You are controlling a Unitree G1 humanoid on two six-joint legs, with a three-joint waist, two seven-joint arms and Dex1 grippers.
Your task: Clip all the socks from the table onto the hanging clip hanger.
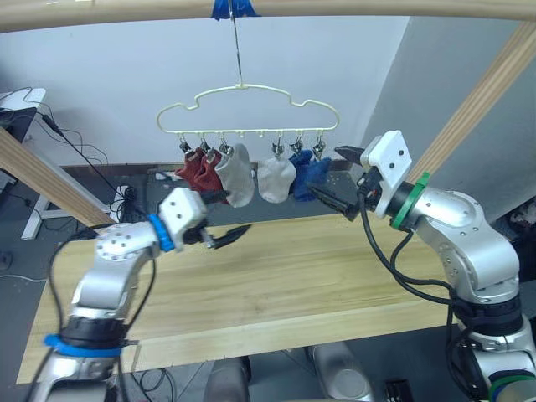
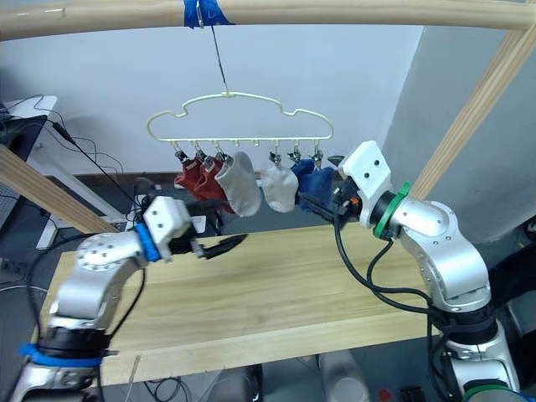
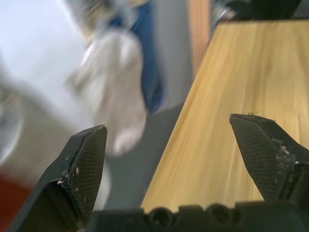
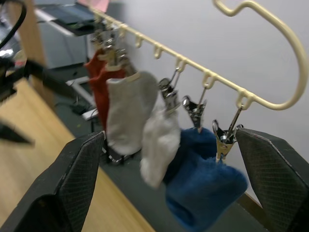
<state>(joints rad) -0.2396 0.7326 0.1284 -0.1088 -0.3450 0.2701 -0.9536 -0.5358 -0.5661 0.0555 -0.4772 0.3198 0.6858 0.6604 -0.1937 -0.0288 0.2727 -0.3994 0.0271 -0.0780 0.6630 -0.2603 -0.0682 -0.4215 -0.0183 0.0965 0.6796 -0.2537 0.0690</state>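
Clip hanger (image 1: 248, 109): six socks (image 1: 251, 173) clipped. Counter (image 1: 276, 276) bare. Left tool (image 1: 219, 232), right tool (image 1: 339, 180) released, empty. I judge clipping finished; next, withdraw toward 6 o'clock.

Both arms are clad in rounded silver shells with white wrist blocks. A blue ring is worn on the left, a green ring on the right. Black cables are looped alongside. Each pincer, left (image 1: 224, 238) and right (image 1: 342, 179), is made of two black, cross-hatched fingers (image 3: 84, 166).
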